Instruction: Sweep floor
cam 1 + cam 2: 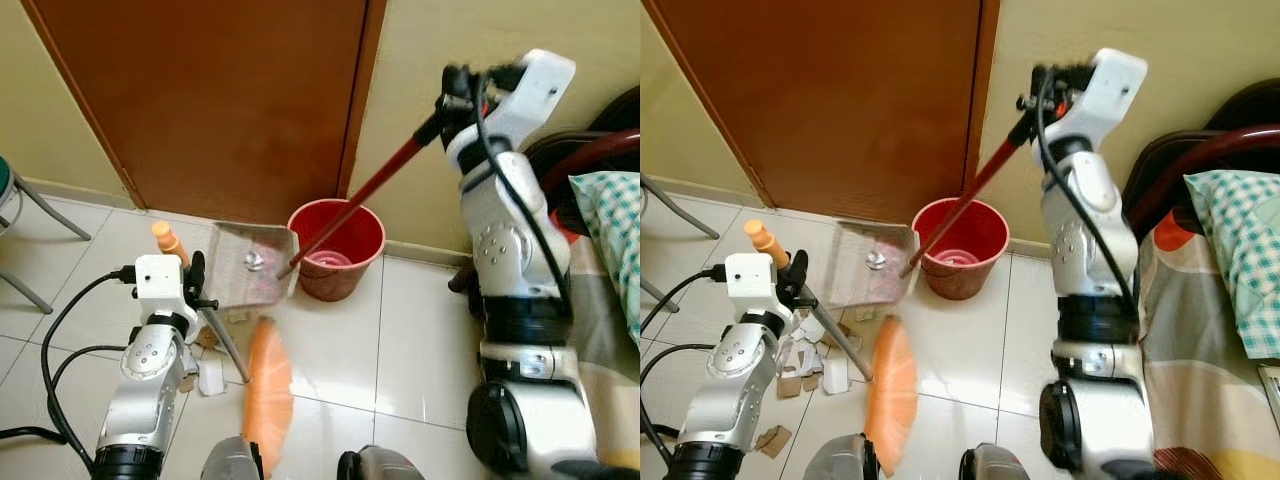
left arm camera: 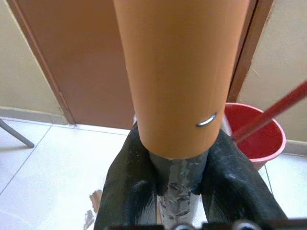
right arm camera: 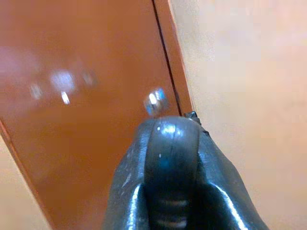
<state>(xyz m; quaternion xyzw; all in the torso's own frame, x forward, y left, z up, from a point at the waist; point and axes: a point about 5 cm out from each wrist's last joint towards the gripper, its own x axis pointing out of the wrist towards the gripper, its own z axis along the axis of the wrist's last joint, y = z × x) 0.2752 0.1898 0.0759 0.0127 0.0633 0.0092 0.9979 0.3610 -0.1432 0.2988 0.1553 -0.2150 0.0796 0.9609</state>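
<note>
Left eye view shows the right gripper (image 1: 452,92) clamped on the long red handle of a grey metal dustpan (image 1: 250,264), its tray beside the red plastic bucket (image 1: 336,248). Left gripper (image 2: 178,163) grips the orange-handled broom (image 1: 266,385), bristles on the white tiles among torn cardboard scraps (image 1: 790,382). Judged step: emptying the pan; next calls for tipping it over the bucket's rim

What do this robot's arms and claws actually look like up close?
Both arms are silver, built from rounded segments with black bands at the joints. A white boxy block sits at each wrist, and black cables loop along the left arm and right arm. Each ends in a claw, left claw and right claw, of two long, glossy black fingers.
</note>
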